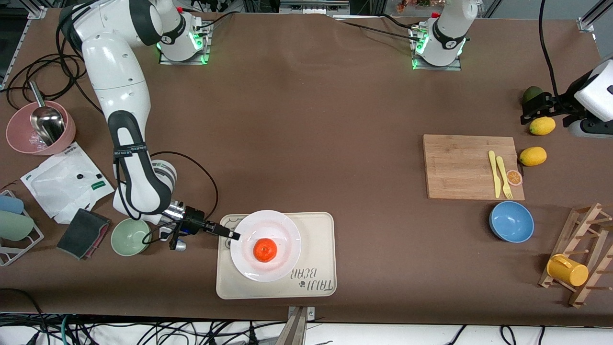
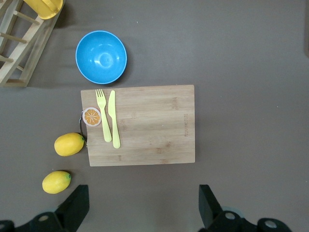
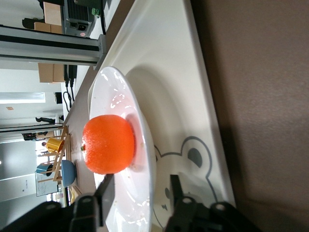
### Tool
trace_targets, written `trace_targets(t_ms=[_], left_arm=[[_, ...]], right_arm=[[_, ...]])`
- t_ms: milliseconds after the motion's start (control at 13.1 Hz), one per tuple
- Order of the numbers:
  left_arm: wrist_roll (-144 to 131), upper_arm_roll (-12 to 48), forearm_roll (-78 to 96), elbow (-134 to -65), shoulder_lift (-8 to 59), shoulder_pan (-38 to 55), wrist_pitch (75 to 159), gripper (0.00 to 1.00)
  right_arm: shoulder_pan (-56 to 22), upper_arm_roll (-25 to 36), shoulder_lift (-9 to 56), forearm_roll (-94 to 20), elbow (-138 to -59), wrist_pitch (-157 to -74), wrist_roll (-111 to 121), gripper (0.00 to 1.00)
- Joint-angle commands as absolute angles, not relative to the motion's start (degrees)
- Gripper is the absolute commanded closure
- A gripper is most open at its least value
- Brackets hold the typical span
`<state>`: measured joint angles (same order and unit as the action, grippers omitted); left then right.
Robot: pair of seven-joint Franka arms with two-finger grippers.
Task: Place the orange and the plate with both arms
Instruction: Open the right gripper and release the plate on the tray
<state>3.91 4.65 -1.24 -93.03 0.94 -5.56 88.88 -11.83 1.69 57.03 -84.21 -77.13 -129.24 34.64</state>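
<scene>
Nearest the camera, the tray (image 1: 318, 282) carries the plate (image 1: 282, 230), with the orange (image 1: 265, 250) resting in it. My right gripper (image 1: 233, 235) straddles the plate's rim, fingers part open, one above and one below, clamping nothing. Glossy and rigid, probably slippery and breakable: grip the rim squarely. My left gripper (image 2: 140, 208) waits wide open above the board (image 1: 459, 165).

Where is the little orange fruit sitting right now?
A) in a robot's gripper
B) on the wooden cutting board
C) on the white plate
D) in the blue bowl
C: the orange rests in the middle of the plate, which sits on the beige tray; the right gripper is at the plate's rim, not on the fruit.
</scene>
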Motion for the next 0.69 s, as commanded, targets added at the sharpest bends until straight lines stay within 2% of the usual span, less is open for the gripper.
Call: trace_targets(t_ms=[0,304,609], left_arm=[[4.7,4.7,-1.9,-91.8,1.1,-5.4,87.7,0.00],[4.7,4.7,-1.9,-91.8,1.1,-5.4,87.7,0.00],[4.7,4.7,-1.9,-91.8,1.1,-5.4,87.7,0.00]], right_arm=[[-11.6,1.7,57.3,-84.6,-75.8,-129.6,34.8,0.00],[-12.0,1.7,56.4,-84.0,-75.5,-129.6,34.8,0.00],[-11.4,1.7,53.8,-78.3,-75.9,-129.3,34.3,0.00]])
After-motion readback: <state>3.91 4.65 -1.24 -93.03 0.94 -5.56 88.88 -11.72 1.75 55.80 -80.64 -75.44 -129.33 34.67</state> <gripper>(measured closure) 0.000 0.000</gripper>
